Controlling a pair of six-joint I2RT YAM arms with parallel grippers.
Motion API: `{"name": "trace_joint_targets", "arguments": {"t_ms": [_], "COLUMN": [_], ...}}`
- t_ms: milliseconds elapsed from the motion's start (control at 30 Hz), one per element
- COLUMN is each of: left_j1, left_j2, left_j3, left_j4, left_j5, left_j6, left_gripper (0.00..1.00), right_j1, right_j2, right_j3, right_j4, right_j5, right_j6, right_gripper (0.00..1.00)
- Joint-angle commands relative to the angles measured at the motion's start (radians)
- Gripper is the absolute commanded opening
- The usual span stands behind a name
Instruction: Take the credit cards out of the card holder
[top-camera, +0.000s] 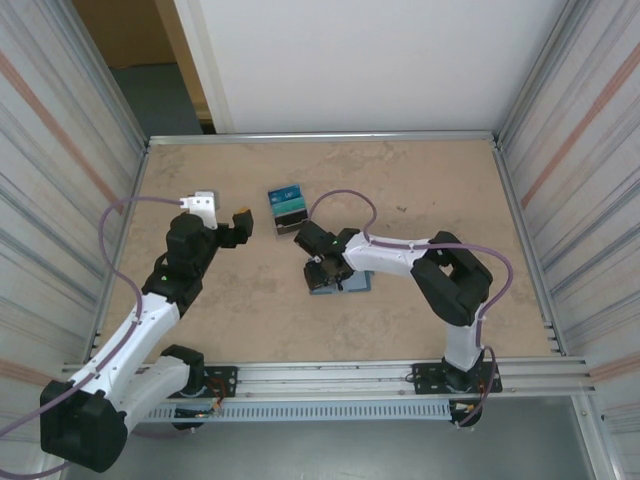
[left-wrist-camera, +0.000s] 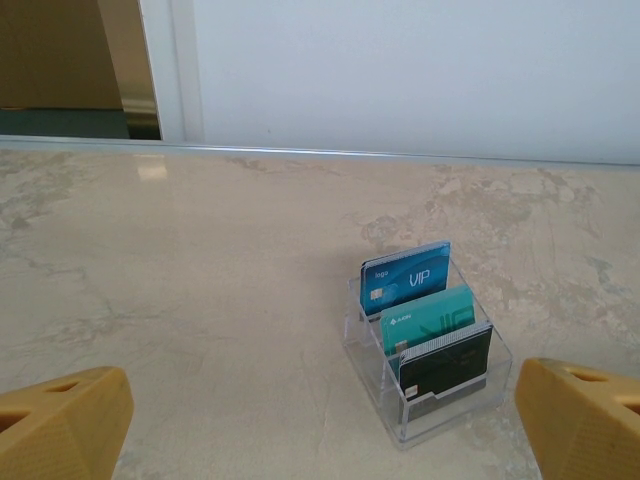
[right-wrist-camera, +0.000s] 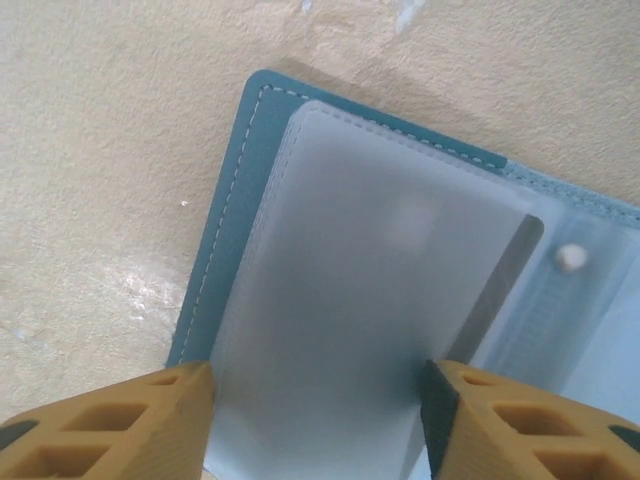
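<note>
Straddling a frosted sleeve (right-wrist-camera: 370, 300) of the open holder (right-wrist-camera: 240, 200), right gripper (right-wrist-camera: 315, 372) has its jaws apart, pads at the sleeve's two long edges. Cannot tell if they are pinching it. Holder lies flat on the table (left-wrist-camera: 200, 260), near the right arm's side.

Left gripper (left-wrist-camera: 320, 400) jaws wide apart, holding nothing, aimed at the rack (left-wrist-camera: 425, 410) from a little way off.

Progress, as judged: cards (left-wrist-camera: 425, 325) stand in the clear rack, well apart from the holder, but the job does not look done yet. The sleeve is cloudy, with a grey strip along one edge. Whether a card is left inside, cannot tell.

Count: 3 stacks of cards in the rack (blue, teal, dark), one per slot. 1 holder. 1 rack. 2 grippers.
</note>
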Motion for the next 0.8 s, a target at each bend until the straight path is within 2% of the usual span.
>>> {"name": "trace_joint_targets", "arguments": {"t_ms": [0,333,400,567,767], "left_j1": [-0.001,-0.007,-0.028,-0.144,-0.194], "left_j2": [0.002,-0.008,-0.023,-0.046,-0.034], "left_j3": [0.034,0.070,0.064,0.059,0.068], "left_j4": [-0.004,-0.039,-0.034,-0.026,-0.010], "left_j5": [0.014,0.084,0.063,-0.073,-0.110], "left_j6": [0.000,0.013,0.028,0.091,0.103], "left_gripper": [0.99,0.99,0.99,0.99,0.99], "right_j1": [-0.041,-0.055,-0.041,0.007,0.010], "right_j2": [-0.008,-0.060,-0.070,-0.078,-0.104], "right_j3": [-0.060,-0.089,-0.091,-0.082,-0.080], "right_j4": [0.025,0.063,0.070,0.067,0.018], "right_j5": [-0.052,-0.106,-0.120,-0.149,-0.058], "right_j6": [0.027,-0.011,-0.026,-0.065,-0.052], "right_gripper": [0.49,0.31,0.29,0.28,0.31]}}
